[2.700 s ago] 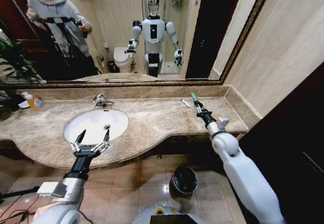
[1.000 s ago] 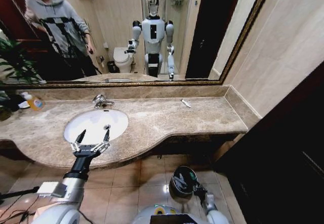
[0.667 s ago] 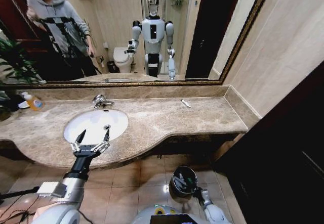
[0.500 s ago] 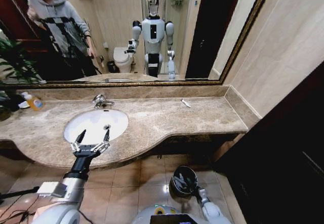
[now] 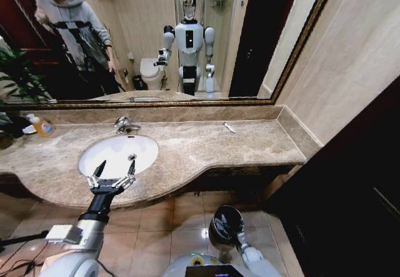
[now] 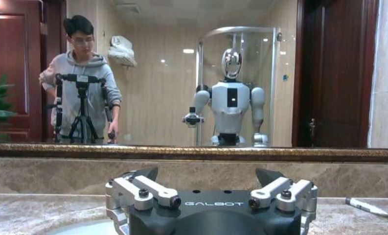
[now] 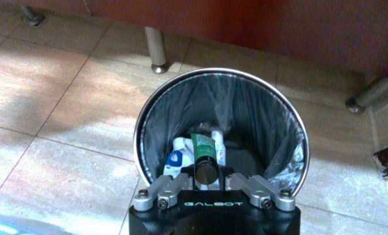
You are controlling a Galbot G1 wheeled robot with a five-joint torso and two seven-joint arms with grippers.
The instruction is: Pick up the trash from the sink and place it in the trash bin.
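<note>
the right end effector (image 7: 207, 182) hangs directly over the trash bin (image 7: 148, 117), its fingers pinched on the cap end of a green tube (image 7: 203, 147). the tube's long axis runs straight out from the fingers and down into the bin's mouth, so the tube lies inside the metal rim, above white litter (image 7: 180, 152) at the bottom of the black liner. in the head view this sits at the lower middle of the frame, the bin (image 5: 226, 222) on the tiled floor under the bench (image 5: 200, 149).

the left end effector (image 5: 112, 172) hovers with fingers spread wide over the near edge of the sink (image 5: 119, 154), left of centre. the basin looks bare of litter. one thin white marker pen lies on the bench at upper right of centre, well apart from both arms and probably closer to the right arm's side.

letting go looks like the next step for the tube.
</note>
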